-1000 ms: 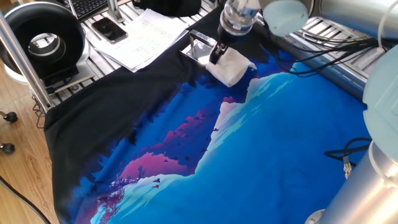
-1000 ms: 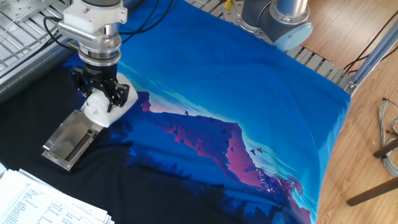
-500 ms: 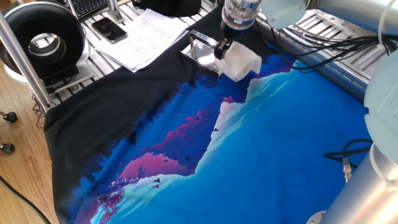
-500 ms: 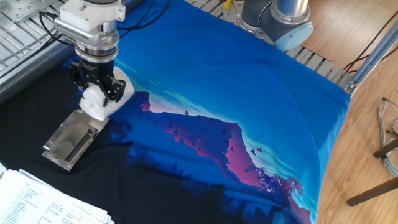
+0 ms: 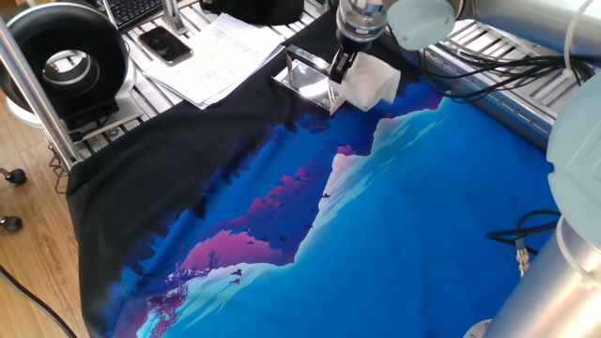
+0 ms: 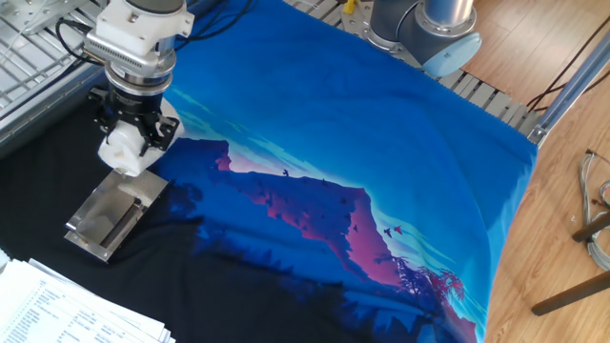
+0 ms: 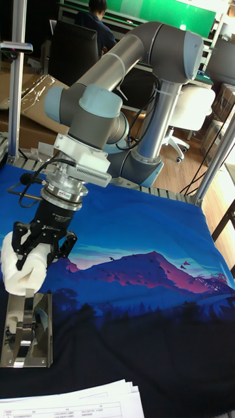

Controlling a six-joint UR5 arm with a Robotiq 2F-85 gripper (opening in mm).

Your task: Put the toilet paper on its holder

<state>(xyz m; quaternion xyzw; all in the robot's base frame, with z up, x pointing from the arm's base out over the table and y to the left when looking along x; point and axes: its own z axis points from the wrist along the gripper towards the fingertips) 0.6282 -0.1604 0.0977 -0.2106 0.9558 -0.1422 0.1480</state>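
The toilet paper (image 5: 369,80) (image 6: 126,150) (image 7: 25,266) is a soft white roll, squeezed in my gripper (image 5: 349,70) (image 6: 133,129) (image 7: 40,251), which is shut on it. The roll hangs in the air just above the far end of the holder (image 5: 307,77) (image 6: 110,217) (image 7: 27,330), a shiny silver plate with a bar lying on the black part of the cloth. In the tall fixed view the roll's lower end is close over the holder's top edge; contact cannot be told.
A blue mountain-print cloth (image 5: 394,216) (image 6: 362,143) covers the table. White printed sheets (image 5: 202,56) (image 6: 57,300), a phone (image 5: 164,42) and a large black round device (image 5: 66,61) lie beyond the holder. Cables (image 5: 488,70) run by the arm.
My gripper has raised the roll a little and carried it sideways toward the far end of the holder, now hanging over the plate's edge.
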